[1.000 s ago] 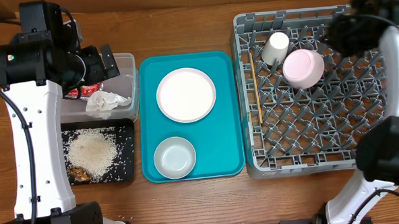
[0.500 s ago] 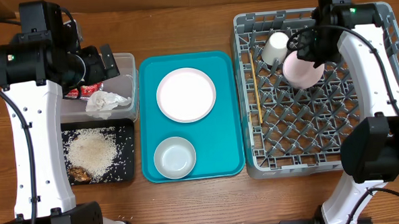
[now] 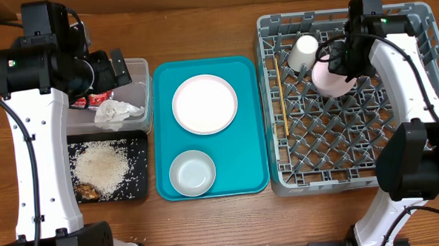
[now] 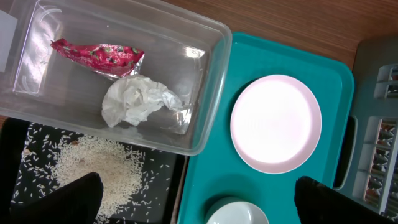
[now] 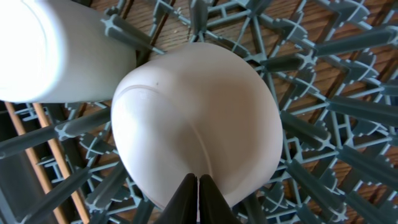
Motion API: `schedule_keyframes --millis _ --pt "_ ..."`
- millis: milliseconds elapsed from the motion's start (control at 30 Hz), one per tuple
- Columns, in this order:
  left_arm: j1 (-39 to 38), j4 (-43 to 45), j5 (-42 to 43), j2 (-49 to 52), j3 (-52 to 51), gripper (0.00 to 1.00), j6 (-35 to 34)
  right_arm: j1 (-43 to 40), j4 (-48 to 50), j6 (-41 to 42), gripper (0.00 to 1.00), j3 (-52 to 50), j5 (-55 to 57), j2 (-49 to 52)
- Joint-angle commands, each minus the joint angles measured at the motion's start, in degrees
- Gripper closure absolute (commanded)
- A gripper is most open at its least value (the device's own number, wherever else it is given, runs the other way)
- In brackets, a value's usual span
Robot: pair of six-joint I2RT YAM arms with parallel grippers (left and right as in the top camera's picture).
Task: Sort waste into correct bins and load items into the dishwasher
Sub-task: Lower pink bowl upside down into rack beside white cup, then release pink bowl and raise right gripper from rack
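Note:
My right gripper point(image 3: 338, 61) point(image 5: 198, 188) is shut, its fingertips against the upturned pinkish bowl point(image 3: 327, 80) point(image 5: 193, 112) in the grey dish rack point(image 3: 354, 154). The white cup point(image 3: 302, 52) point(image 5: 50, 50) lies beside the bowl, and the chopsticks point(image 3: 281, 98) point(image 5: 51, 157) rest along the rack's left side. My left gripper point(image 3: 107, 68) point(image 4: 199, 205) hangs open above the clear tub point(image 3: 137, 67) point(image 4: 211, 74), which holds the red wrapper point(image 4: 99, 55) and the white napkin point(image 4: 137, 102). Rice point(image 3: 101, 167) and brown scraps point(image 3: 87, 191) lie in the black tray point(image 3: 136, 141).
A teal serving tray point(image 3: 250, 136) between the bins and the rack carries the pale pink plate point(image 3: 204, 103) point(image 4: 275, 123) and the small grey-white bowl point(image 3: 192, 172) point(image 4: 236, 213). A few rice grains lie on the wooden table by the front edge.
My right arm has swung in from the far right edge to the pinkish bowl in the rack. The left arm and the other objects have not moved.

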Motion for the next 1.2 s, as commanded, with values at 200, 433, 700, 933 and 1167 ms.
schedule_keyframes --millis 200,433,700,933,1167 --pt "-0.11 0.02 -0.35 0.42 0.04 0.00 -0.76 -0.92 0.24 3.10 0.94 -0.11 7.87 -1.62" --pt "-0.11 0.02 -0.35 0.42 0.04 0.00 -0.76 -0.83 -0.61 3.10 0.93 3.19 6.51 -1.75" --pt "-0.11 0.02 -0.35 0.42 0.04 0.00 -0.76 0.04 -5.92 3.08 0.93 9.44 -4.92 -2.19" --pt "-0.11 0.04 -0.37 0.42 0.04 0.00 -0.76 0.02 -3.15 3.08 0.93 5.55 -5.31 -1.90" --pt "-0.11 0.04 -0.35 0.42 0.04 0.00 -0.76 -0.09 1.44 3.10 0.93 -0.81 0.57 -1.84"
